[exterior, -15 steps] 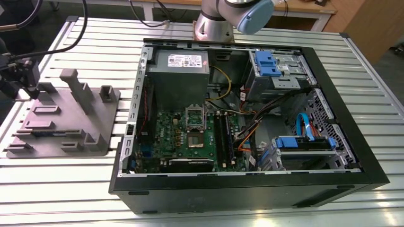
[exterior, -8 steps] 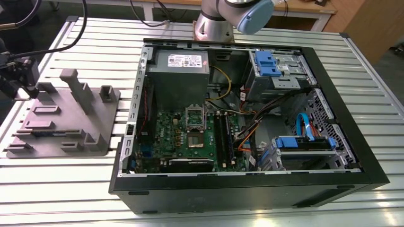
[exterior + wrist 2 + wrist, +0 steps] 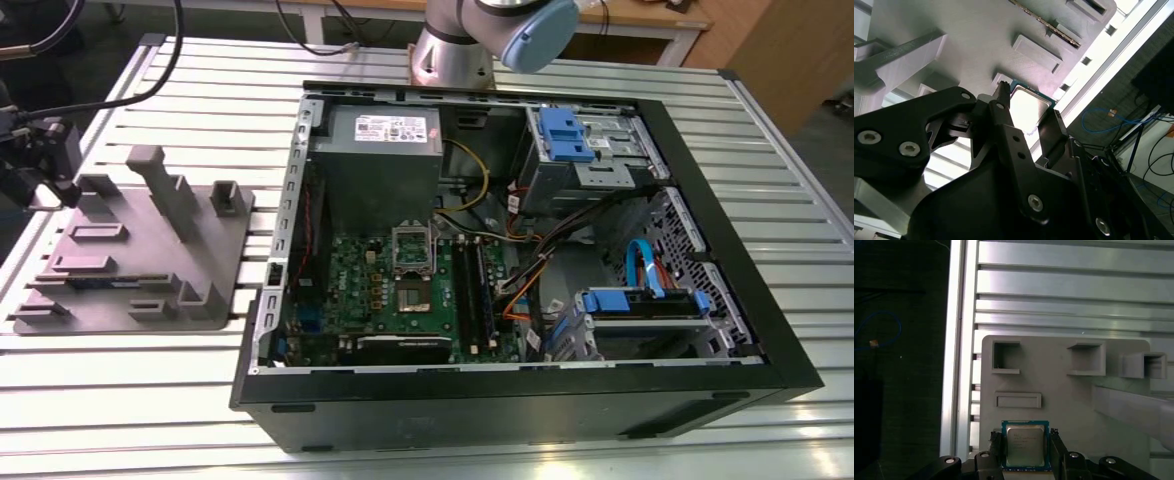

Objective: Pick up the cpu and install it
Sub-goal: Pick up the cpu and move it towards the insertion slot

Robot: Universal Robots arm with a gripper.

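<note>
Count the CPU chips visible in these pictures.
1. The cpu is held above the grey fixture plate, in the gripper. Others may be hidden in the computer case.

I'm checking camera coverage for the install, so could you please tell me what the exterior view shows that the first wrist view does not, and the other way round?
Exterior view: the open computer case, its green motherboard with the socket, and the arm's base. First wrist view: the cpu held between the gripper's fingertips. Shared: the grey fixture plate and the slatted metal table it rests on.
</note>
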